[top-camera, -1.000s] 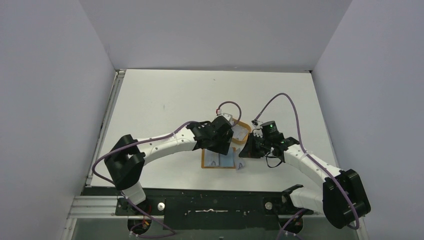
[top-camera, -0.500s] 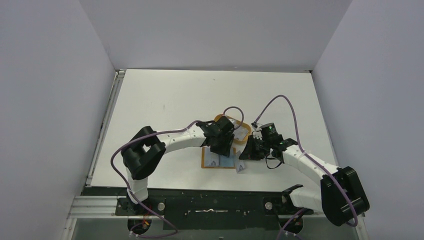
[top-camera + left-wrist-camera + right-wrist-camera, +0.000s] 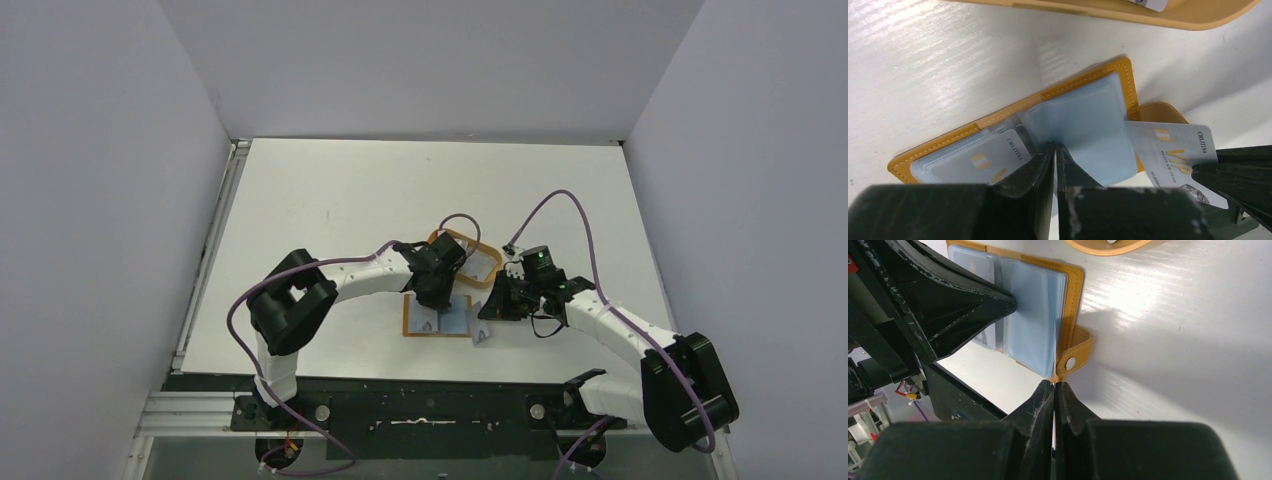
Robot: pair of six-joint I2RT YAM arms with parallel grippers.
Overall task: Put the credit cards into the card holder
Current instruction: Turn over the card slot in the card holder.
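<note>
White table [image 3: 330, 200] open at the far side, crowded around left gripper [image 3: 440, 297] and right gripper [image 3: 492, 308] over the card holder [image 3: 415, 326], tray [image 3: 485, 247] close behind. Left wrist: pinched shut on a clear pocket [image 3: 1088, 125]; risks dragging the holder. Right wrist: clamped on a credit card [image 3: 1054, 352] edge-on beside the snap tab [image 3: 1075, 352]; may miss the slot, buckle.

open card holder [image 3: 998, 118], left claw [image 3: 1054, 148] pinching pocket [image 3: 1088, 125]
</note>
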